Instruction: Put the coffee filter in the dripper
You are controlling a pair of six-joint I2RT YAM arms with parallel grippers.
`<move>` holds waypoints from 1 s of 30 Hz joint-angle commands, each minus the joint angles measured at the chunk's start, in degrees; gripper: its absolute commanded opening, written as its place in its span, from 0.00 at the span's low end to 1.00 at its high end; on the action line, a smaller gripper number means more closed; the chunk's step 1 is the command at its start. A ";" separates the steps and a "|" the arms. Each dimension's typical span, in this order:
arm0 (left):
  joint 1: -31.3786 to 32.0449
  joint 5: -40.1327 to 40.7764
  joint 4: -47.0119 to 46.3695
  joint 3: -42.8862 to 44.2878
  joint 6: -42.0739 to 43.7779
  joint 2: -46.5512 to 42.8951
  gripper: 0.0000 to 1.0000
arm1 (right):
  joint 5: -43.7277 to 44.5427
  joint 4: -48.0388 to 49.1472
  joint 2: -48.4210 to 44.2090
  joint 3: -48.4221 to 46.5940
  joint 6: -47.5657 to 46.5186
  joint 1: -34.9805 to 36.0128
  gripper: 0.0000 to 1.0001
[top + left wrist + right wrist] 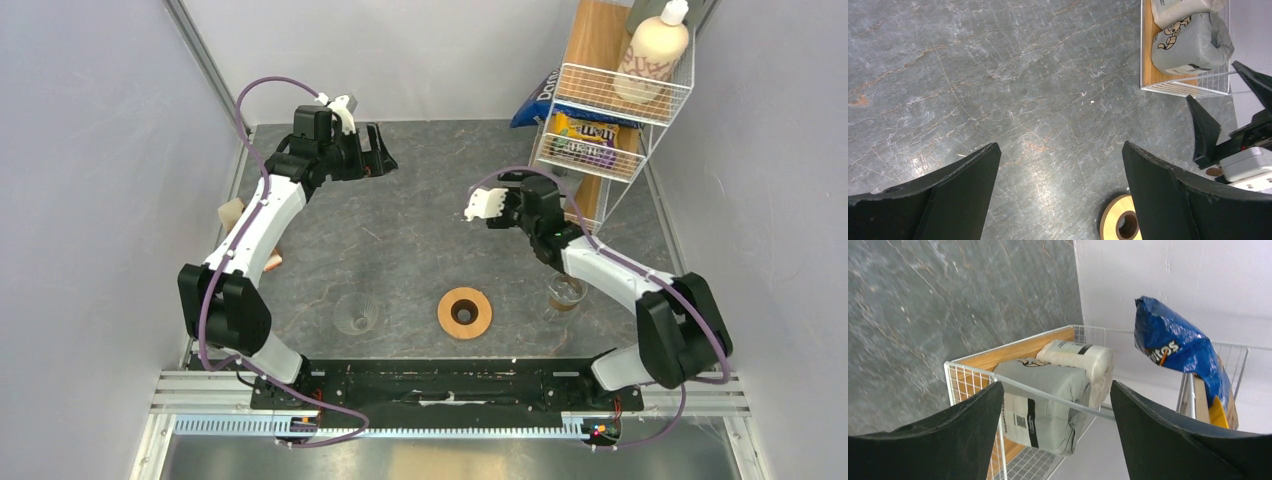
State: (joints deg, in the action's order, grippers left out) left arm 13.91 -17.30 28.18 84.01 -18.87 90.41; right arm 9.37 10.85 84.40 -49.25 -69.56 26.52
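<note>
The pick-up is judged not yet begun: the left hand [1060, 146] and right hand [1055, 390] are held wide and empty. The coffee filter [231, 212] is seen at the left edge of the desk [420, 230], well apart from the dripper [464, 312] at lower centre. A careful pinch of the filter's thin edge by the left hand is called for next.

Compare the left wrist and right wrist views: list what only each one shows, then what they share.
Left wrist only: the wooden ring on the table, just past the open left gripper, and the right gripper seen from outside, its fingers apart.
Right wrist only: a blue chip bag.
Both: the grey table and the wire basket holding a grey bag and a white bag.
</note>
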 commanded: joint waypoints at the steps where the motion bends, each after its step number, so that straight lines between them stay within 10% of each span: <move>1: -0.04 -2.57 -0.33 2.19 -1.14 1.04 0.99 | 6.03 -2.13 -6.60 3.48 -0.53 -7.74 0.87; 16: -0.02 -3.10 0.91 3.49 1.61 1.00 1.00 | 5.22 -14.05 -14.67 5.15 1.30 -18.67 0.85; 30: 1.38 -7.76 0.86 0.20 7.17 -1.76 1.00 | -31.70 -72.48 -21.04 -30.07 24.38 -17.30 0.89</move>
State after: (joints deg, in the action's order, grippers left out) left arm 14.72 -22.79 29.89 84.97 -15.51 91.92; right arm -10.44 -40.47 63.16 -70.52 -51.27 8.84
